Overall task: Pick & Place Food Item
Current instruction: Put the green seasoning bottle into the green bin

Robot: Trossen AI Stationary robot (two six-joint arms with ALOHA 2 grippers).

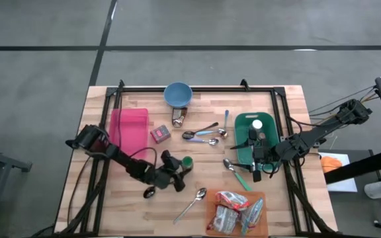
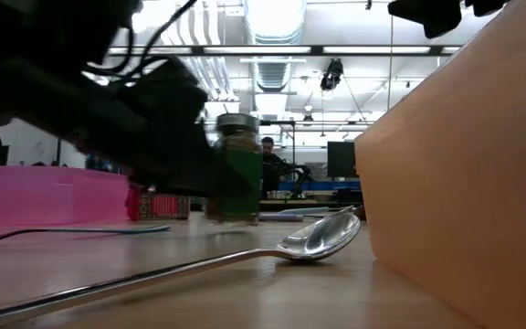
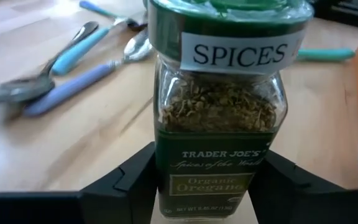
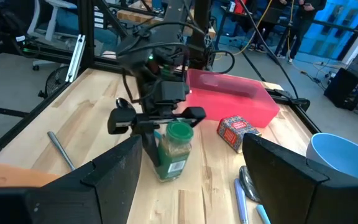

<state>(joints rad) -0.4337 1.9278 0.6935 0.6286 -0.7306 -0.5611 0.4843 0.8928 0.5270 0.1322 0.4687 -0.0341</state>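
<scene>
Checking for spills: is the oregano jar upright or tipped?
Upright: the oregano jar is held just above the table, green lid on top, between the left gripper's fingers.

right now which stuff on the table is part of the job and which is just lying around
In the job:
- oregano jar, between the left tool's fingers
- pink bin, possibly its target

Lying about:
- blue bowl
- green tray, under the right tool
- spoon
- red box
- snack packets

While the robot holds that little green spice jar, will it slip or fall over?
The spice jar looks like smooth glass, so it may be a bit slippery. The left gripper has a finger on each side of its flat faces, which probably helps. It is tall and narrow, held just above the table, so a bump could tip it. It seems nearly full of dried herbs, so likely light.
</scene>
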